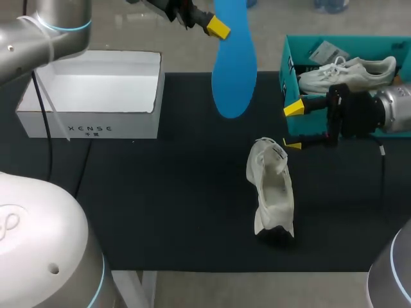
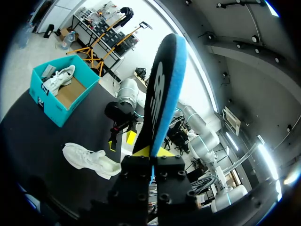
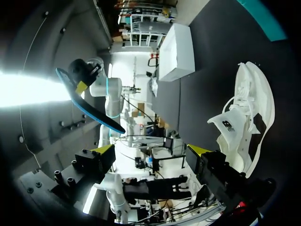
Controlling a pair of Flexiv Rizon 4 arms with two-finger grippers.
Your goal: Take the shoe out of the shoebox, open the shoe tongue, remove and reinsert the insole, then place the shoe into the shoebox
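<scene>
Insole [image 1: 234, 64] out; reinsertion pending.
Left jaws clamped on insole, aloft; right jaws apart, empty, near shoe [image 1: 272, 191]; next, likely: steady shoe, feed insole into opening.

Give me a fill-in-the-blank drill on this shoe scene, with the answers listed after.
1. The left gripper is shut on the insole, whose colour is ____.
2. The right gripper has its fingers ____.
3. The loose shoe rests on the ____ mat.
4. A second shoe sits inside the ____ shoebox.
Missing words: blue; open; black; teal.
</scene>
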